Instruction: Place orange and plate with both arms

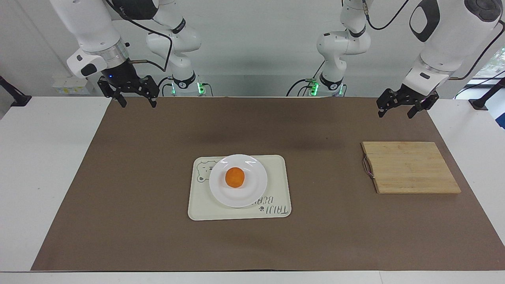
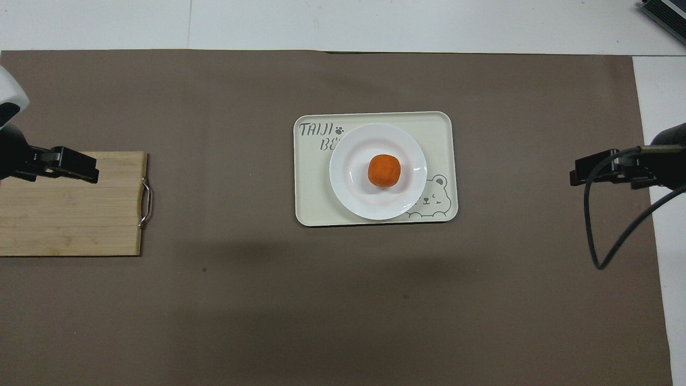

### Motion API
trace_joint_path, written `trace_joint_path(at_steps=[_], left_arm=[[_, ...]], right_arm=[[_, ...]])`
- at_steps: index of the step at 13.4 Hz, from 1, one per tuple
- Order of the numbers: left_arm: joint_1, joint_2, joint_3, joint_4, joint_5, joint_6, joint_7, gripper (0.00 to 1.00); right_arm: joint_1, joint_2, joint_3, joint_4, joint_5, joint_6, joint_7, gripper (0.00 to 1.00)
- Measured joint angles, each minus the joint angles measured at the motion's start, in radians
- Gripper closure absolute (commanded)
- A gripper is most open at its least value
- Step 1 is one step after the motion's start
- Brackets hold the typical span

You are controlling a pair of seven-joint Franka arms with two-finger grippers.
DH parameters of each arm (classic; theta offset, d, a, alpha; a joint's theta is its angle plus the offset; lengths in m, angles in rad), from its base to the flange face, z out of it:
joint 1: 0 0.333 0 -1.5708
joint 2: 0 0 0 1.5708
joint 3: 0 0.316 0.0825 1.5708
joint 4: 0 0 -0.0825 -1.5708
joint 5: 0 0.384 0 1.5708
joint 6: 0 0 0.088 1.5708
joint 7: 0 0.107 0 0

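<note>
brown mat covers your counter; the orange sits centred on the round plate, no long axis. left gripper and right gripper hang spread, empty.

A pale wall rises past the white table, brown mat on top.

two big white jointed arms with grey joint caps; black claw grippers; black cables looping off the wrists
</note>
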Motion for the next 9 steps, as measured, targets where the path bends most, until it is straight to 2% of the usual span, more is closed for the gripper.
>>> trace_joint_path(at_steps=[9], left_arm=[[0.000,0.000,0.000,0.000,0.000,0.000,0.000,0.00]], right_arm=[[-0.010,0.000,-0.004,-0.002,-0.008,-0.006,-0.003,0.00]])
